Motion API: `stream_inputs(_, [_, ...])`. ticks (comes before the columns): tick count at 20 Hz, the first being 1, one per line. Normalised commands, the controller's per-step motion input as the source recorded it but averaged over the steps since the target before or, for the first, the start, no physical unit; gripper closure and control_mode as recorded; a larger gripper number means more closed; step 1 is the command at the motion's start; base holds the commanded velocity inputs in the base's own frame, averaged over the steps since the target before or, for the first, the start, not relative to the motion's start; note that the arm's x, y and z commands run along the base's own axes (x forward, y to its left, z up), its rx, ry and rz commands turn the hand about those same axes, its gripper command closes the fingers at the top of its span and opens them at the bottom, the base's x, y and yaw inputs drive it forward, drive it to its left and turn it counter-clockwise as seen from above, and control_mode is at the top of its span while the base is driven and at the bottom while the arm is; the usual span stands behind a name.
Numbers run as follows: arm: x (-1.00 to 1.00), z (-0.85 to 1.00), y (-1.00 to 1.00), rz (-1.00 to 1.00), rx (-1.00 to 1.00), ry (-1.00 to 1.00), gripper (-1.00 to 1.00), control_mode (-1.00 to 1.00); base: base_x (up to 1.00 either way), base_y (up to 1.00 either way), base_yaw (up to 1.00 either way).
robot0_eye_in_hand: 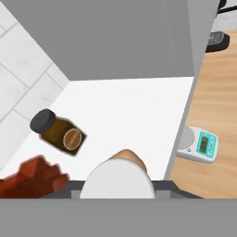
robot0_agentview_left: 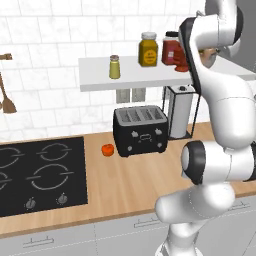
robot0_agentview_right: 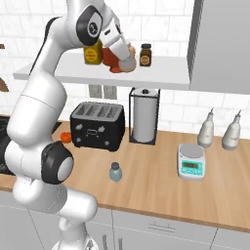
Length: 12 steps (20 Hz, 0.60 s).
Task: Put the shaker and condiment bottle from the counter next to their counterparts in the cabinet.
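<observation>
The hand (robot0_agentview_right: 124, 58) is reaching over the cabinet (robot0_agentview_right: 161, 75), pinching the condiment bottle (robot0_eye_in_hand: 126, 167) just above the white board. The bottle is sitting beside the ribbed red bottle (robot0_agentview_left: 171, 49), with the dark brown jar (robot0_agentview_right: 145, 54) near on its other side. The yellow-green shaker (robot0_agentview_left: 114, 67) is standing well apart along the shelf, past a yellow jar (robot0_agentview_left: 148, 49). The blue-grey shaker (robot0_agentview_right: 115, 172) is resting upright on the counter (robot0_agentview_right: 156, 188) in front of the black toaster (robot0_agentview_right: 96, 125), near the kitchen scale (robot0_agentview_right: 190, 162)
</observation>
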Motion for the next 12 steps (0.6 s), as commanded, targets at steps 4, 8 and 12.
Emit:
stream_inputs(4, [0.00,0.00,0.00,0.00,0.00,0.00,1.00,-1.00,0.00,0.00,0.00])
stream_inputs(8, [0.00,-0.03,0.00,0.00,0.00,0.01,1.00,-1.00,0.00,0.00,0.00])
stream_inputs(12, [0.00,-0.18,0.00,0.00,-0.01,0.08,1.00,-1.00,0.00,0.00,0.00])
